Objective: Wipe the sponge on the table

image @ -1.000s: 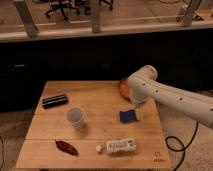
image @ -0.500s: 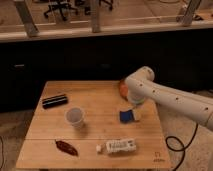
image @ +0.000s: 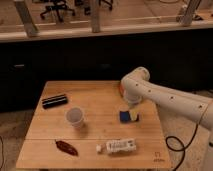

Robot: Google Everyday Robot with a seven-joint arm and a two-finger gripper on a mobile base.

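The dark-blue sponge (image: 124,116) lies on the light wooden table (image: 100,95), right of centre. My white arm reaches in from the right and bends down over it. The gripper (image: 132,113) sits at the sponge's right edge, well above the tabletop and not touching the sponge. The arm hides part of the gripper.
A flat black bar (image: 54,100) lies at the left. A white cup (image: 75,116) stands left of the sponge. A red-brown object (image: 66,147) and a white labelled tube (image: 121,145) lie near the front edge. Something orange (image: 120,86) shows behind the arm.
The arm and gripper have shifted slightly to the left, and the sponge has stayed where it was.
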